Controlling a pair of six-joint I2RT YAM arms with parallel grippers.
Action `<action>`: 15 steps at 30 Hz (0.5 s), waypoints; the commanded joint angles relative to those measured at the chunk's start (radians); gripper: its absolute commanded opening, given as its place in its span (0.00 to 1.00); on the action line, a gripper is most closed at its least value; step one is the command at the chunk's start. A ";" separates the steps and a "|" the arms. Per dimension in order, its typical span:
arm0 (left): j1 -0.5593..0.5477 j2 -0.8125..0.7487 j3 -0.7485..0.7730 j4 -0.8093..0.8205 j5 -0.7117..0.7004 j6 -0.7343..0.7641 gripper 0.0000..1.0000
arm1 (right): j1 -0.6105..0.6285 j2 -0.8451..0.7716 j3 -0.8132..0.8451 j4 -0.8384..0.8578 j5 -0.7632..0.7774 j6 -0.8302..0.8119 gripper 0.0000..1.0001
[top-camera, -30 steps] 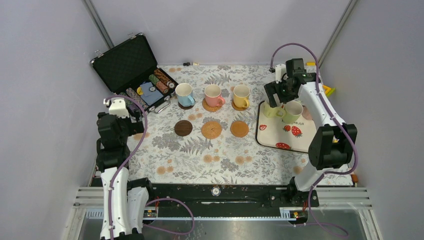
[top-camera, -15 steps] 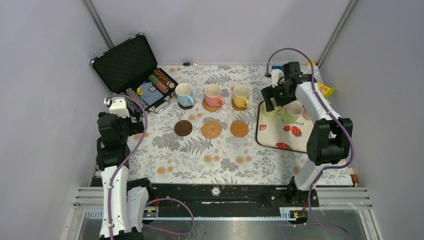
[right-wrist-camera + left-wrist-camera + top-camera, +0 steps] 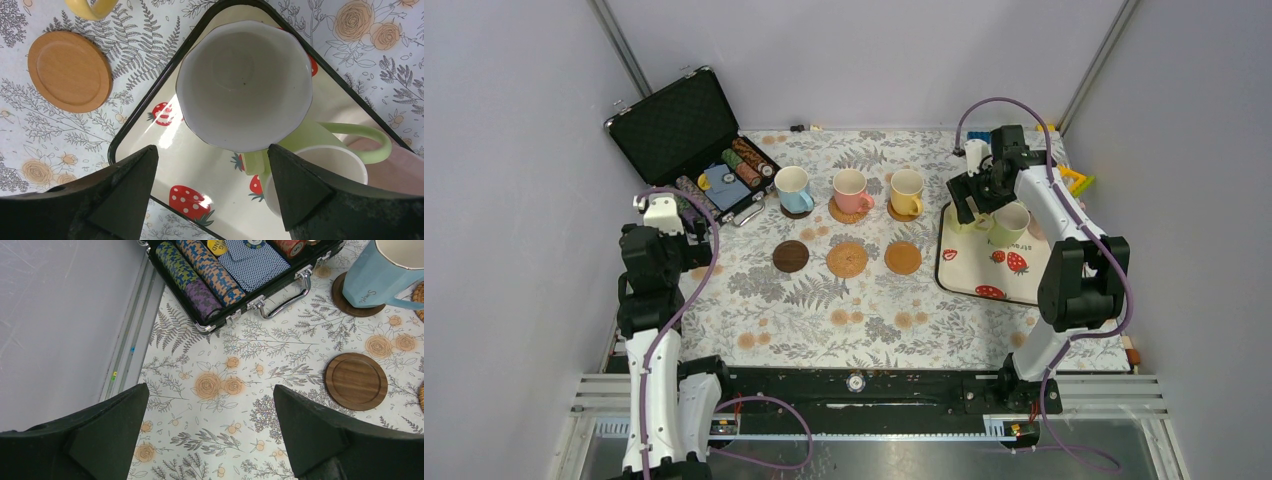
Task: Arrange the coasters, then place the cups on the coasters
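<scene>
Pale green is the cup [image 3: 245,85] under my right gripper [image 3: 212,149]. My jaws stand wide apart, one finger [image 3: 125,195] to each side of its rim, and I grip nothing. The cup stands upright at the far left corner of the strawberry tray [image 3: 969,272]. The green cup [image 3: 1010,224] is just beside it on the right; whether they touch I cannot tell. A light pink cup [image 3: 400,165] shows past that one, mostly hidden.

Left of the tray, on the floral cloth [image 3: 824,310], the far row holds the blue cup [image 3: 792,188], the pink cup [image 3: 851,190] and the yellow cup [image 3: 906,192]. Each stands on one of the far-row coasters [image 3: 836,214].

The near row is three bare discs: the dark wood coaster [image 3: 791,256], the woven coaster [image 3: 847,259] and the tan coaster [image 3: 903,258], which lies closest to the tray.

My left gripper [image 3: 210,390] hangs open over the cloth at the left, with nothing between its fingers. The dark wood coaster lies to its right, and the open poker chip case [image 3: 694,150] is beyond it at the far left.
</scene>
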 commanded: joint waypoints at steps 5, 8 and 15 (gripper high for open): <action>0.006 -0.006 -0.001 0.053 0.008 0.005 0.99 | -0.021 -0.020 -0.064 -0.033 -0.095 -0.008 0.88; 0.006 -0.002 0.000 0.053 0.016 0.005 0.99 | -0.025 -0.044 -0.085 -0.033 -0.170 -0.022 0.88; 0.006 -0.010 -0.002 0.051 0.015 0.005 0.99 | -0.029 -0.040 -0.075 -0.062 -0.212 -0.023 0.87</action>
